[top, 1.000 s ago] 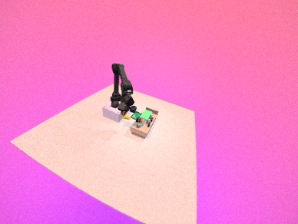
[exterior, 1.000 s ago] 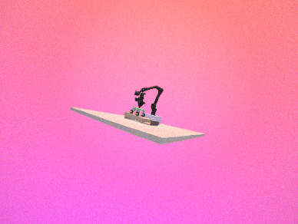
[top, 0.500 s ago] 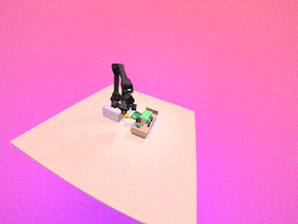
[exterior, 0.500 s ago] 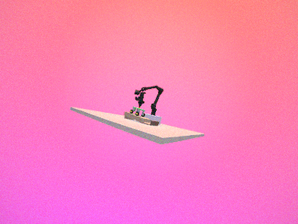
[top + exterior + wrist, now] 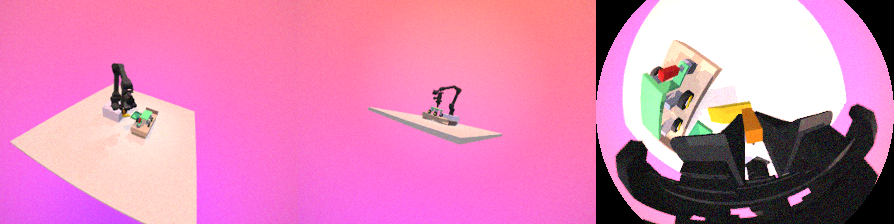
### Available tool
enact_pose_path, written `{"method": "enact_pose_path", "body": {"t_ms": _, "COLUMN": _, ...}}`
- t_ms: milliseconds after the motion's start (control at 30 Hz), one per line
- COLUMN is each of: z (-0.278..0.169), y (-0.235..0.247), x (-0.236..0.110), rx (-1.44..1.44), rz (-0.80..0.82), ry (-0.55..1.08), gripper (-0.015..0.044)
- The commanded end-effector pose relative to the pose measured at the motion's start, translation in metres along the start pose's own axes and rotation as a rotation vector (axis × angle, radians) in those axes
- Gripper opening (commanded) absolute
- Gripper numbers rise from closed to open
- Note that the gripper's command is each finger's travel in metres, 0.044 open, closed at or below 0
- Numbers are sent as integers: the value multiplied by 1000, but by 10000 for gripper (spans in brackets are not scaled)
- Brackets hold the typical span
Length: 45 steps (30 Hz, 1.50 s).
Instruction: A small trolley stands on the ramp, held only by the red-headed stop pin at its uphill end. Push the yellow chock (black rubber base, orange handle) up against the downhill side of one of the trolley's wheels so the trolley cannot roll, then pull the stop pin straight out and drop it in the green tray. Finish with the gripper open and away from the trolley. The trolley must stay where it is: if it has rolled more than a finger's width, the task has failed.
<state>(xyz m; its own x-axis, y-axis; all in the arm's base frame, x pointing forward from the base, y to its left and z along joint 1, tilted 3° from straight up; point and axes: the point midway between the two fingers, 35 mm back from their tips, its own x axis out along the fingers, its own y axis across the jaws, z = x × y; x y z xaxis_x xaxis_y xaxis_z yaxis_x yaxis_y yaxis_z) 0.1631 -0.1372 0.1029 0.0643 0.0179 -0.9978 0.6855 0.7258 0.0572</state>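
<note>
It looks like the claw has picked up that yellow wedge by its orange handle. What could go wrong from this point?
The gripper is shut on the chock's orange handle, with the yellow chock hanging away from the trolley.
1. The chock might slip or twist in that narrow grip.
2. Setting it down could nudge the trolley, held only by the red pin.
3. It could end up missing the wheel.

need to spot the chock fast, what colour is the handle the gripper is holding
Orange, clamped between the fingers of the gripper on the yellow chock; the wrist view shows it best.
</note>
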Motion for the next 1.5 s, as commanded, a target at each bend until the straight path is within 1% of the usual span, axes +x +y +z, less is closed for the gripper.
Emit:
{"method": "enact_pose_path", "body": {"t_ms": 0, "z": 0, "y": 0, "x": 0, "rx": -149, "rz": -3, "ry": 1, "gripper": 0}}
{"method": "enact_pose_path", "body": {"t_ms": 1467, "z": 0, "y": -1, "x": 0, "rx": -1599, "rz": -2, "ry": 2, "gripper": 0}}
